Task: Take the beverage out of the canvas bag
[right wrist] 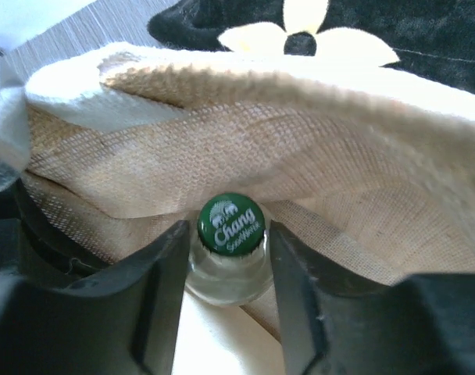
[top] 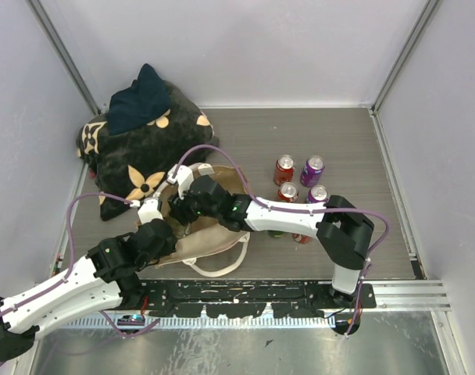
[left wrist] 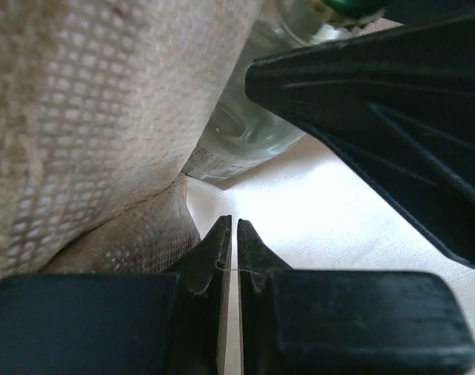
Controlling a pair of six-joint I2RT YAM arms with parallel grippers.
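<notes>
From above: canvas bag (top: 202, 244) slumped on the counter (top: 245, 141) close to the near edge, left of centre. Left arm (top: 73, 281) stretched low from the near-left corner, wrist at the bag's left side. Right arm (top: 288, 215) bent sharply at the elbow on the near right, forearm laid leftward across the counter, wrist over the bag's far part. Beyond that forearm, soda cans (top: 312, 170) upright on the right. At the far left, a black cushion (top: 144, 160) with tan flowers.

Left wrist: looking into the bag, tan weave on the left, white lining (left wrist: 323, 226) below. Left jaws pressed almost together, only a hairline slit between them; cannot tell whether cloth is caught there. Ahead, a clear glass bottle (left wrist: 249, 117) against the weave, with a black finger (left wrist: 378, 125) of the right arm across the upper right.

Right wrist: bottle inside the bag, green "Chang" cap (right wrist: 231, 225) toward the camera, weave behind it, lining beneath. Right jaws set one on each side of the neck just under the cap, open wider than the neck. Cushion beyond the rim.
</notes>
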